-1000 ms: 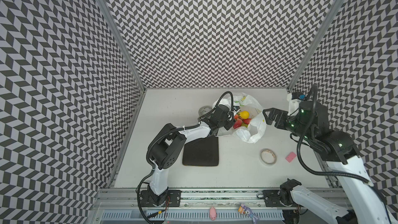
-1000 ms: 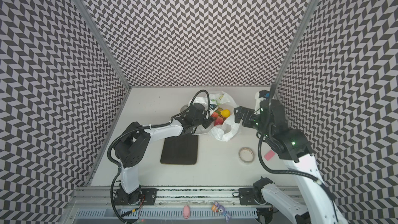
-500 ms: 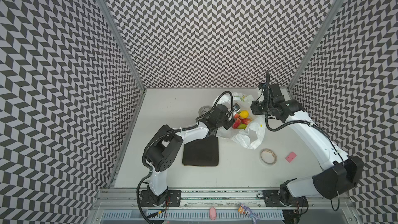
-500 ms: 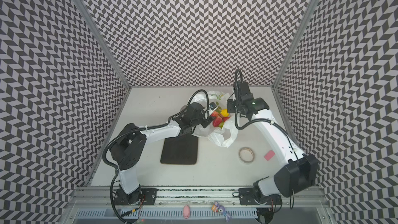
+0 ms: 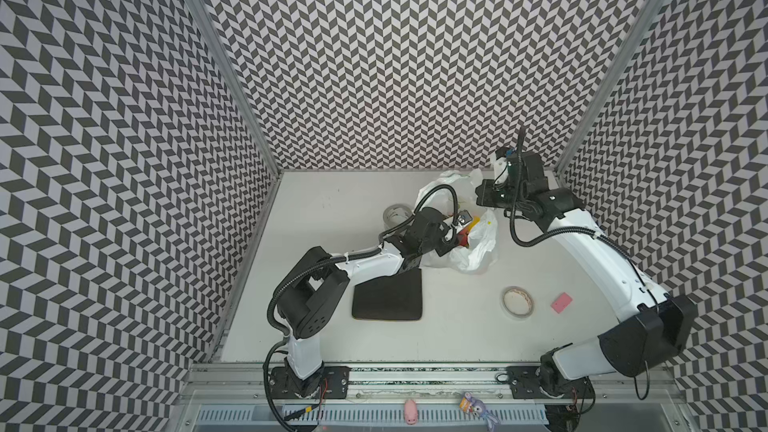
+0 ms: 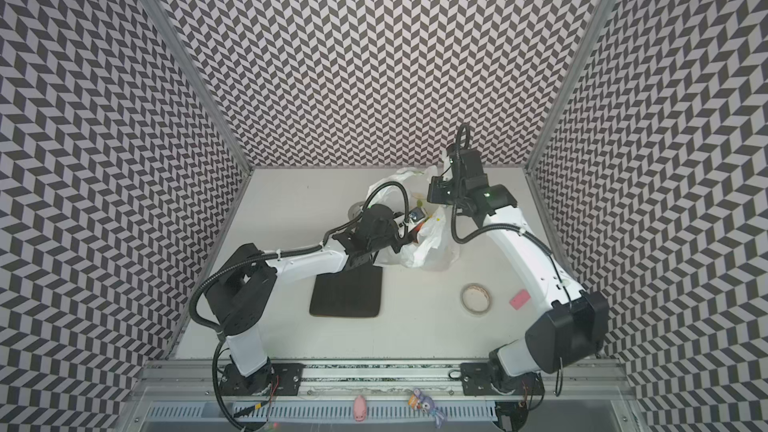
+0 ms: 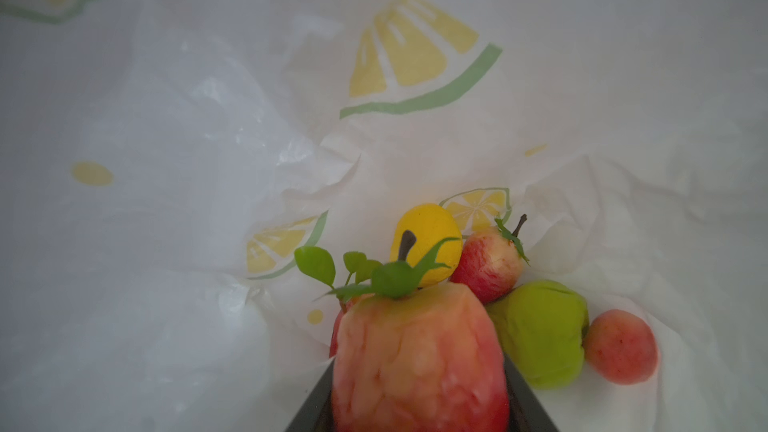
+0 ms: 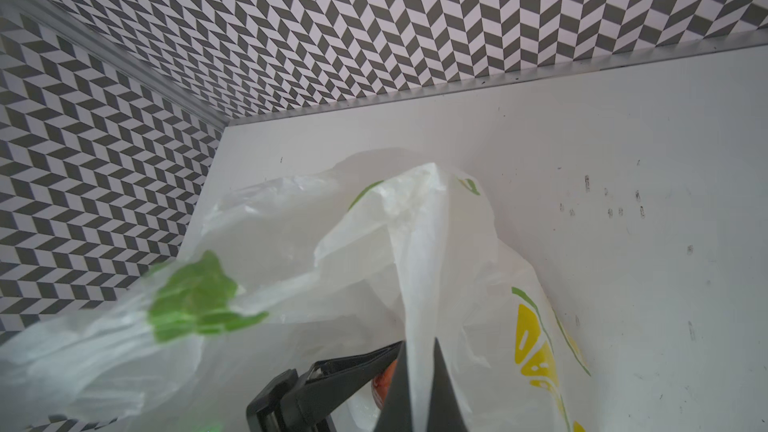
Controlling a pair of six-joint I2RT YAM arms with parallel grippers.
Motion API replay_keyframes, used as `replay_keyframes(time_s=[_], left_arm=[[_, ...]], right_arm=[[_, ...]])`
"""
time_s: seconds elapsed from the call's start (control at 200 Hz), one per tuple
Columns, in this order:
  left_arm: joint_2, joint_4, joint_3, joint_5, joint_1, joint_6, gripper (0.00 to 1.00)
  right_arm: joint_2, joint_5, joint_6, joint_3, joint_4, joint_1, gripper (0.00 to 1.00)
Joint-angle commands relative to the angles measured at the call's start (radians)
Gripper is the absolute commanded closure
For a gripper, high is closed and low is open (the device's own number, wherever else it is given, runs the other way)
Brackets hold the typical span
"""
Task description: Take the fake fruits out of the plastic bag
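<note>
Fake fruits [image 7: 540, 330] cluster in plastic bag [image 8: 419, 243] at worktop [image 5: 332, 222] 1 o'clock; left jaws clamp pink-red fruit [image 7: 415, 351], right jaws pinch bag film: judge slow straight withdrawal best, mouth held taut.

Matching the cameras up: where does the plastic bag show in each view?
Top view: plastic bag at back-centre of the table.
Top view: same spot.
Left wrist: fills the frame behind the fake fruits.
Right wrist: bunched film pinched by the right pincer.
Landmark: lemon-slice print.

Six fruits [image 7: 419, 359], one bag [image 5: 478, 249], two tapes [image 5: 504, 304]
</note>
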Motion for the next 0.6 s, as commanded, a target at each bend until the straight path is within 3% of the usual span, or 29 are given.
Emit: replay_keyframes(time_s=[0.0,0.225,0.441,0.596], left_arm=[[-0.098,0.101,-0.031,-0.021,-0.004,0.04,0.87],[-0.226,0.21,-0.107,0.021,0.008,-0.056,0.87],[-0.237,0.258,-0.113,0.156,-0.003,-0.332,0.87],[-0.211,0.2,-0.098,0.19,-0.012,-0.484,0.87]], right_arm=[[-0.003,0.037,0.004,-0.041,0.003,0.004,1.0],[-0.197,0.066,0.022,-0.278,0.1,0.003,1.0],[-0.258,-0.159,0.108,-0.405,0.153,0.01,1.0],[-0.291,-0.228,0.175,-0.422,0.222,0.015,1.0]])
